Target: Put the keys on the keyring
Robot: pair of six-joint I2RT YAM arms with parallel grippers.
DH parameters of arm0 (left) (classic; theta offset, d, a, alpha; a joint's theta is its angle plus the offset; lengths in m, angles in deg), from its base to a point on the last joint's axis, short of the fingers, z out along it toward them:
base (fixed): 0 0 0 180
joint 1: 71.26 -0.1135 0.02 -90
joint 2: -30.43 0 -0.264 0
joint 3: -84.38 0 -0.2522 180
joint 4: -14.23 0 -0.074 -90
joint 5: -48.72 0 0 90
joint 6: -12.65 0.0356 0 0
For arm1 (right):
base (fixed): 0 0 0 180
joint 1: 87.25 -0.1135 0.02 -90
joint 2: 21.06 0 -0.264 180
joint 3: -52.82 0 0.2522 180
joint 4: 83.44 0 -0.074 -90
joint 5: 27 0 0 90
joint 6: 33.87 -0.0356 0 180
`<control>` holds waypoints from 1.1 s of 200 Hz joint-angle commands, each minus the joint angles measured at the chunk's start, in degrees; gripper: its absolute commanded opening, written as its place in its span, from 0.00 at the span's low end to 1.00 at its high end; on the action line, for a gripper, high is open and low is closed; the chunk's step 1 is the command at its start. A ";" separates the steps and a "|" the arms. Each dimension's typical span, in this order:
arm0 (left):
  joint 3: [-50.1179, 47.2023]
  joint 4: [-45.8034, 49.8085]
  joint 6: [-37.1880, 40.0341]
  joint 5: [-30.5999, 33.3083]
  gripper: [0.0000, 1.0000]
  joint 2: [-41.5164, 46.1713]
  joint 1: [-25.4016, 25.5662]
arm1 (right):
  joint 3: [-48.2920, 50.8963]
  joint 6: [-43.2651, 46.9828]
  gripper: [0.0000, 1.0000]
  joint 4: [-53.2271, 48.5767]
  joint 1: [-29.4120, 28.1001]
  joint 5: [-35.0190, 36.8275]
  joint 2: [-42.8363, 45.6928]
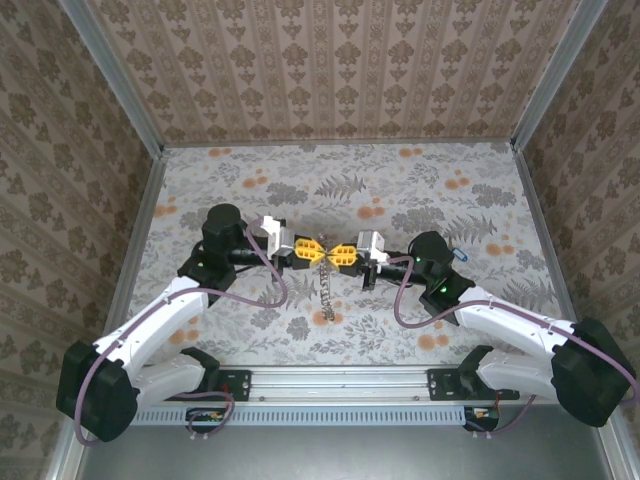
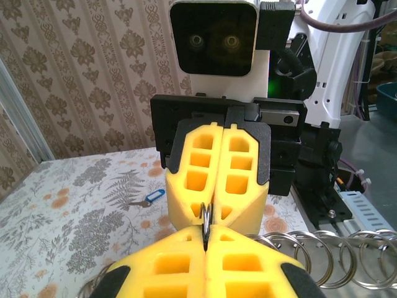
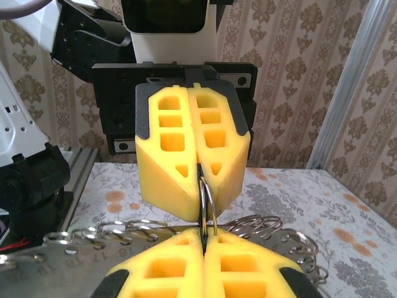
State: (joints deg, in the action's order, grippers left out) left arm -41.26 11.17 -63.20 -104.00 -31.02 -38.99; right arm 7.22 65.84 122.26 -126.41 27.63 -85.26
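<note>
The keyring is a silver chain of linked split rings (image 1: 328, 292) that trails from the grippers toward the near edge. My left gripper (image 1: 308, 251) and right gripper (image 1: 342, 254) meet tip to tip above the table's middle. Both are shut on one ring of the chain. In the left wrist view my left gripper (image 2: 206, 233) pinches that ring (image 2: 206, 216), with more rings (image 2: 322, 248) to the right. In the right wrist view my right gripper (image 3: 203, 234) holds the ring (image 3: 208, 202) edge-on. A blue-headed key (image 1: 460, 254) (image 2: 152, 198) lies on the table beside the right arm. The yellow and red keys are out of view.
The floral table (image 1: 420, 190) is boxed in by patterned walls with metal corner posts (image 1: 110, 80). A rail (image 1: 350, 380) runs along the near edge between the arm bases. Purple cables (image 1: 265, 270) loop beside both wrists.
</note>
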 commanded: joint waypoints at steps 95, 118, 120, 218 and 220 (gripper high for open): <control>5.55 21.99 13.35 3.64 0.22 -1.22 1.08 | -9.71 9.87 0.00 -24.92 -1.18 2.97 -0.13; 5.71 22.66 14.34 5.05 0.17 -1.34 1.62 | -10.00 10.15 0.00 -25.53 -1.28 3.03 -0.41; 5.78 22.92 14.61 5.15 0.16 -1.38 1.65 | -9.94 10.19 0.00 -25.46 -1.28 2.97 -0.40; 3.99 14.40 10.87 1.68 0.00 1.44 1.57 | -2.92 5.38 0.17 -12.54 -0.13 -2.21 2.38; 3.97 13.93 10.65 1.47 0.00 1.56 1.57 | -2.82 5.22 0.17 -12.25 -0.11 -2.37 2.41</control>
State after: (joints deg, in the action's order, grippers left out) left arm -36.61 32.59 -48.93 -98.51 -31.53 -37.55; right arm 2.57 73.54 102.54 -126.98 28.26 -84.69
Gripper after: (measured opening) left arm 0.046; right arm 0.159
